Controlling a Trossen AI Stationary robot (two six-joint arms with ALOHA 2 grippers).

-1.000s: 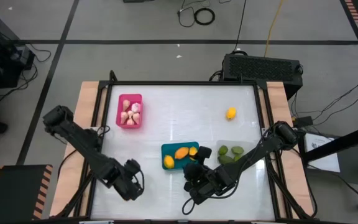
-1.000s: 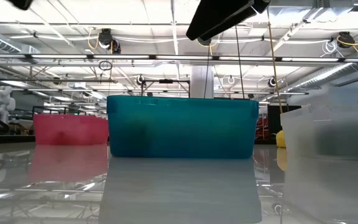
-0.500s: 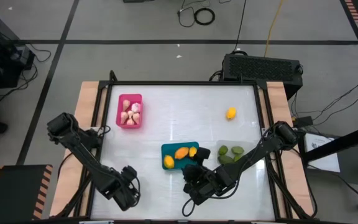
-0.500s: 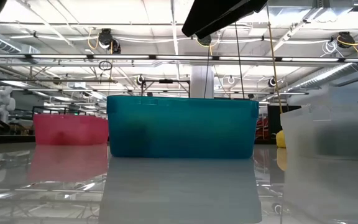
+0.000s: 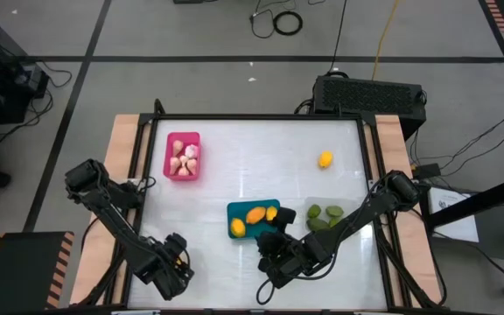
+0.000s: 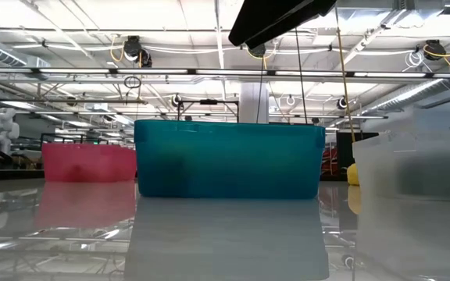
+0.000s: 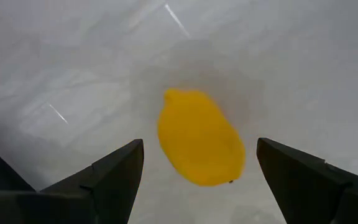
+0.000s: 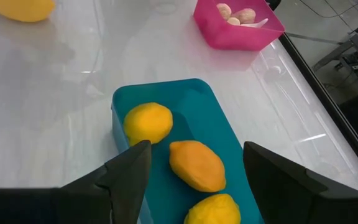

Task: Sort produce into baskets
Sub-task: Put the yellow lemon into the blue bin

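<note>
**L and R grippers both spread, nothing held**

L gripper (image 5: 173, 262) sits nr table's (image 5: 261, 144) front-left corner, fingers (image 7: 114, 171) wide apart either side of a yellow fruit (image 7: 199, 138) lying on the table, not touching it. R gripper (image 5: 278, 226) is over the teal bin's (image 5: 237, 210) front end, mid-table nr front edge, spread & empty; 3 yellow-orange fruits (image 8: 196, 165) inside. Clear bin (image 5: 322, 226) w/ green fruits (image 5: 324, 213) just R of it. Pink bin (image 5: 183, 137) w/ garlic bulbs (image 5: 184, 157) nr far-left corner. Lone yellow fruit (image 5: 325, 159) towards far-right.

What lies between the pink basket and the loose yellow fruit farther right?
Nothing: in the high view the table between the pink basket and the yellow fruit is bare.
</note>
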